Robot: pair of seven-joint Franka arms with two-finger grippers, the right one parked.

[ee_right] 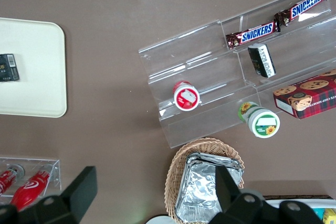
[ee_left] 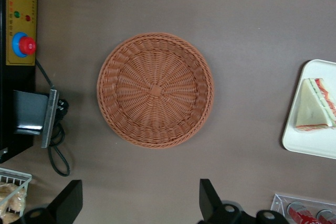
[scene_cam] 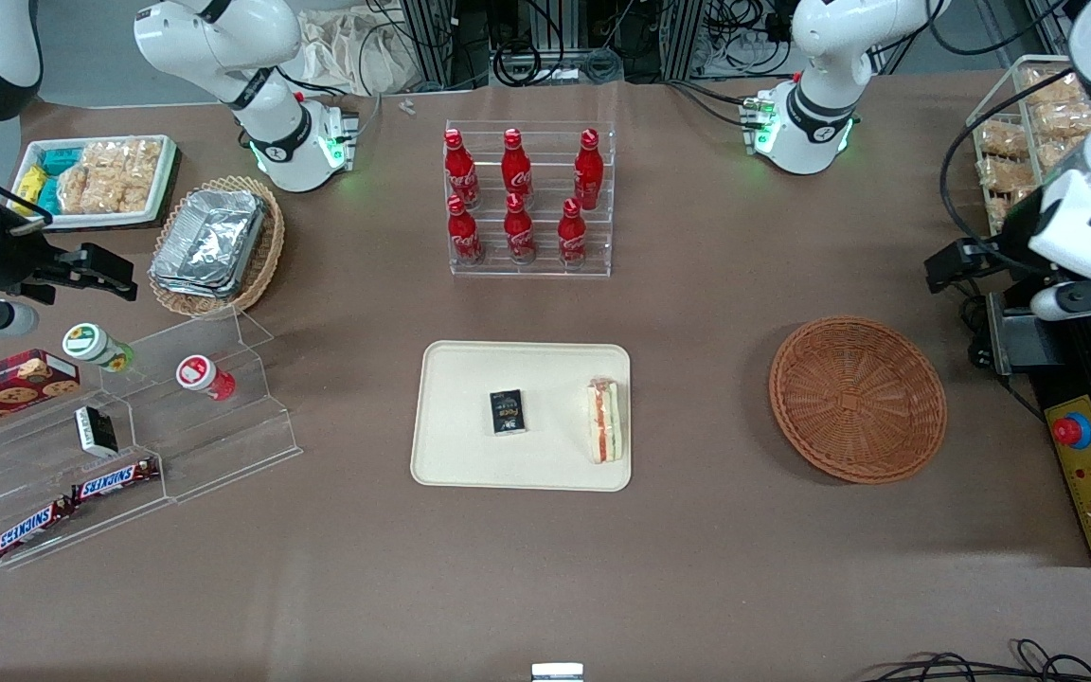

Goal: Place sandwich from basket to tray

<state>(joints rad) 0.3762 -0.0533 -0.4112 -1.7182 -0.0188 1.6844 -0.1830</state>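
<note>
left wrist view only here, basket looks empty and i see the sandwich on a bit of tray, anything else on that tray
Observer: Yes, a small black packet lies on the tray beside the sandwich, not touching it.
Operator: is the sandwich fully on
Observer: Fully on, lying along the tray's edge nearest the basket.
Operator: where's the gripper from outside
Observer: The gripper, jaws open and holding nothing, hangs above the table, farther from the front camera than the basket, toward the working arm's end.
</note>
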